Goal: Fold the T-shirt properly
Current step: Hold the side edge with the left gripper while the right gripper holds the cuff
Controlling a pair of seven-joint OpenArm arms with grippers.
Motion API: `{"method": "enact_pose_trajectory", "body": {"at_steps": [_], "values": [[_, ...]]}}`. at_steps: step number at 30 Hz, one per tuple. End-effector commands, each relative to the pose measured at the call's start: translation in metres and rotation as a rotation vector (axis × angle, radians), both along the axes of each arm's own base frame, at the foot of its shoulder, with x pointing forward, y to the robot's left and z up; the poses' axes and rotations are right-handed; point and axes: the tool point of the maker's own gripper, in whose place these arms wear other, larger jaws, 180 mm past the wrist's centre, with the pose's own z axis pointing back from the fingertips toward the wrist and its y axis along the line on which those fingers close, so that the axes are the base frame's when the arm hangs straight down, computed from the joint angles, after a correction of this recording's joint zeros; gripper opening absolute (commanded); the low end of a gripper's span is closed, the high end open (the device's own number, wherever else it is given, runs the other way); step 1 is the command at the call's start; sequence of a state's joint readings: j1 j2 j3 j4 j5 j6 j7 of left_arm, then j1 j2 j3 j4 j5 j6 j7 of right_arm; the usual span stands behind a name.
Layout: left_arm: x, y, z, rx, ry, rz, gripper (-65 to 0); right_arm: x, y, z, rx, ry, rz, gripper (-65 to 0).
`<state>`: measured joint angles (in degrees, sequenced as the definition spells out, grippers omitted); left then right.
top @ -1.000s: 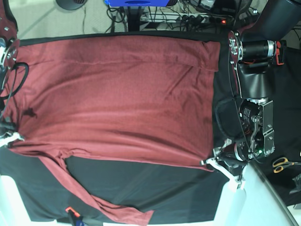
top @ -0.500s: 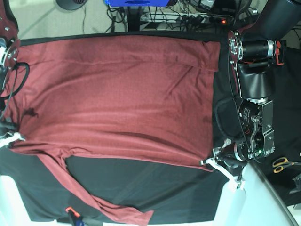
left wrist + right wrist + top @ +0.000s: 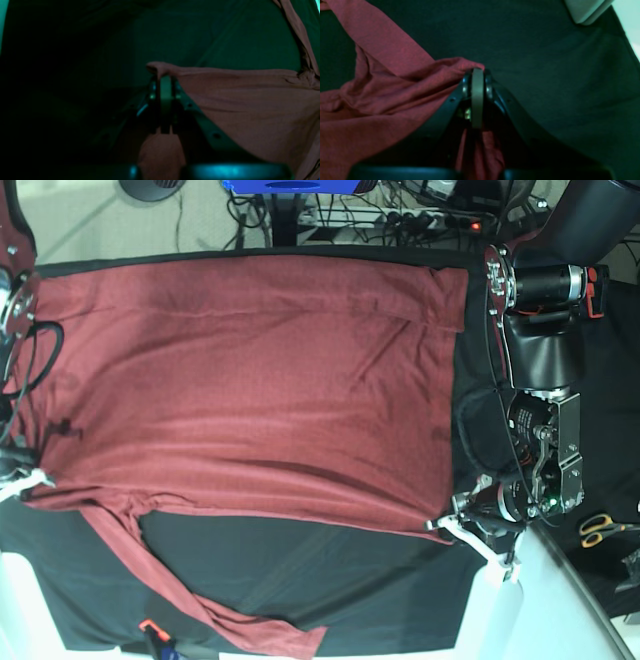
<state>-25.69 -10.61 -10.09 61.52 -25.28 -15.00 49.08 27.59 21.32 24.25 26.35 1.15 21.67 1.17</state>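
Risk assessment. Both grippers are pinching the near edge of the T-shirt [image 3: 250, 380]. The left gripper [image 3: 165, 75] has its jaws pressed together on a small nub of fabric at the hem corner; the right gripper [image 3: 477, 72] is likewise clamped on a fold of cloth at the opposite end, near the shoulder and sleeve. Each bite looks shallow, taken close to the cloth's edge, so a sharp lift or uneven pull could strip a corner free and let that side drop back.

The loose sleeve [image 3: 200, 600] trails away from the body towards the front edge of the desk. If the edge is carried over without it, I judge that it will drag, twist or end up bunched inside the fold. Unequal travel of the two arms would skew the fold line. The left wrist view is very dark, so whether that gripper has also caught the black cloth [image 3: 330, 570] beneath cannot be confirmed; if so, the cover would lift with the shirt.

Surface and room. The T-shirt lies spread flat over most of the desk, on the black cloth. Scissors [image 3: 600, 529] rest at the side by the left arm. Cables and a power strip [image 3: 410, 220] lie on the floor beyond the far edge
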Motion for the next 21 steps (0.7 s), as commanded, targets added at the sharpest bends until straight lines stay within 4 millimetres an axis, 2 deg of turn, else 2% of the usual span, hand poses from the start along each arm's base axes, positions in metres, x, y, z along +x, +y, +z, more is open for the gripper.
{"method": "enact_pose_trajectory", "body": {"at_steps": [1, 9, 17, 21], "values": [[0.016, 0.003, 0.024, 0.0, -0.073, 0.007, -65.0, 0.015, -0.019, 0.029, -0.045, -0.085, -0.012, -65.0], [0.016, 0.003, 0.024, 0.0, -0.073, 0.007, -65.0, 0.017, -0.015, 0.02, -0.07, -0.076, 0.009, -65.0], [0.016, 0.003, 0.024, 0.0, -0.073, 0.007, -65.0, 0.016, -0.015, 0.019, -0.069, -0.073, 0.012, -65.0], [0.004, 0.002, 0.018, 0.01, -0.069, 0.001, -65.0, 0.013, -0.013, 0.013, -0.06, -0.042, 0.017, -65.0]]}}
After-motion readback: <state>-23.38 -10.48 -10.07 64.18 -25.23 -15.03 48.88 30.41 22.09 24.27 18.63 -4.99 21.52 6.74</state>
